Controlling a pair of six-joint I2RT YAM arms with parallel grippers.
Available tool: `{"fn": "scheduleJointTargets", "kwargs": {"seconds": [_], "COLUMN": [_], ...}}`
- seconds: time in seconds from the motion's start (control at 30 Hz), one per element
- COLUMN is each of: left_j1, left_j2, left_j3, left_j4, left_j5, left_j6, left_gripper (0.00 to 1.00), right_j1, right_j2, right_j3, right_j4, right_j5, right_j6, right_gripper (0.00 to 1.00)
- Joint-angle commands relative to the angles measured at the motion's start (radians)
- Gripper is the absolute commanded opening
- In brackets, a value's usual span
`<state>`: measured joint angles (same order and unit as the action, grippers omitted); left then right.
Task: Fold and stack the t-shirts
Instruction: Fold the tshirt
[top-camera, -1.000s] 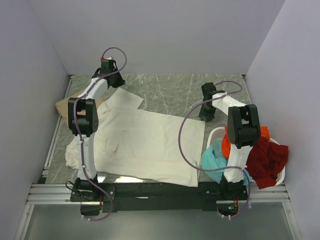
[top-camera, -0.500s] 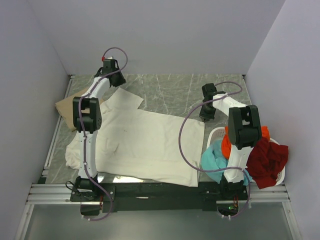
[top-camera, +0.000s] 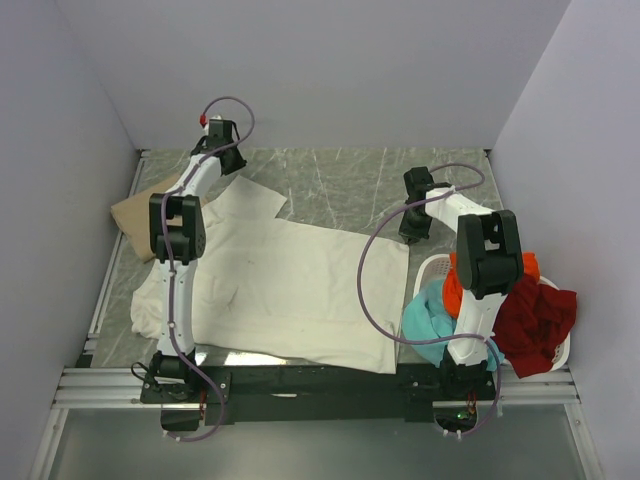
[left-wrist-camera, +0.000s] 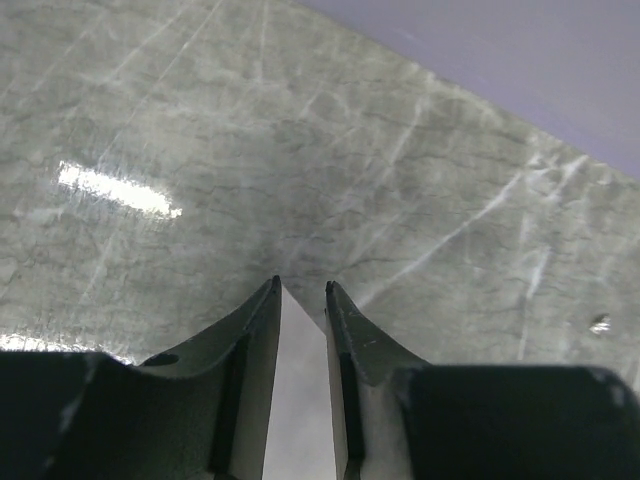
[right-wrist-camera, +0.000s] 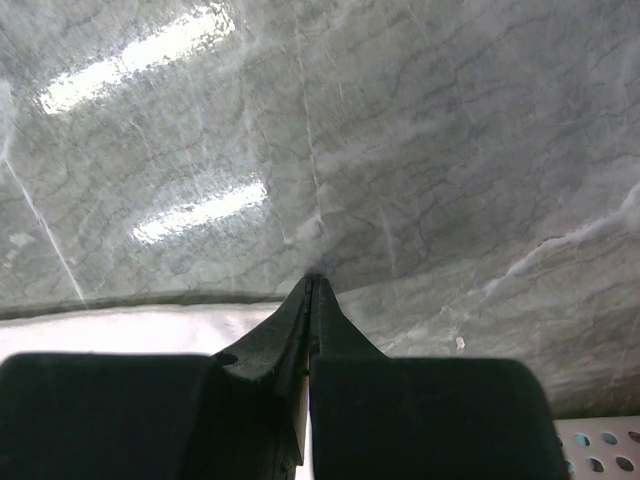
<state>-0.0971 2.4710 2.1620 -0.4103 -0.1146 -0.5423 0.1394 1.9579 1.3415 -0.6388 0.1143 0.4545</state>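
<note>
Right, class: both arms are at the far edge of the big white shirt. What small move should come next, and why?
Probably close the left gripper: its jaws stand slightly apart with white cloth showing between them, while the right gripper is shut at the far right corner of the white shirt. With both corners held, the fold could begin.

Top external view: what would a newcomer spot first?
The cream-white t-shirt spread out across the middle of the table, the left arm and right arm reaching to its far corners. The white basket at the near right, heaped with a teal shirt, an orange shirt and a dark red shirt. A tan shirt pokes out at the left edge.
</note>
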Motion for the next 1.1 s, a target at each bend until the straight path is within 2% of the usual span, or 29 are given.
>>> {"fn": "scheduleJointTargets", "kwargs": {"seconds": [0.0, 0.33, 1.07], "left_j1": [0.002, 0.002, -0.033], "left_j2": [0.031, 0.062, 0.071], "left_j3": [0.045, 0.052, 0.002], "left_j4": [-0.016, -0.035, -0.050], "left_j5": [-0.045, -0.080, -0.054], "left_j6": [0.018, 0.016, 0.021], "left_gripper": [0.31, 0.35, 0.33], "right_j1": [-0.006, -0.004, -0.006], "right_j2": [-0.024, -0.024, -0.037], "right_j3": [-0.002, 0.024, 0.024], "right_j4": [-0.070, -0.075, -0.071], "right_j5": [0.018, -0.008, -0.024], "right_j6": [-0.007, -0.002, -0.004], "right_gripper": [0.00, 0.00, 0.00]}}
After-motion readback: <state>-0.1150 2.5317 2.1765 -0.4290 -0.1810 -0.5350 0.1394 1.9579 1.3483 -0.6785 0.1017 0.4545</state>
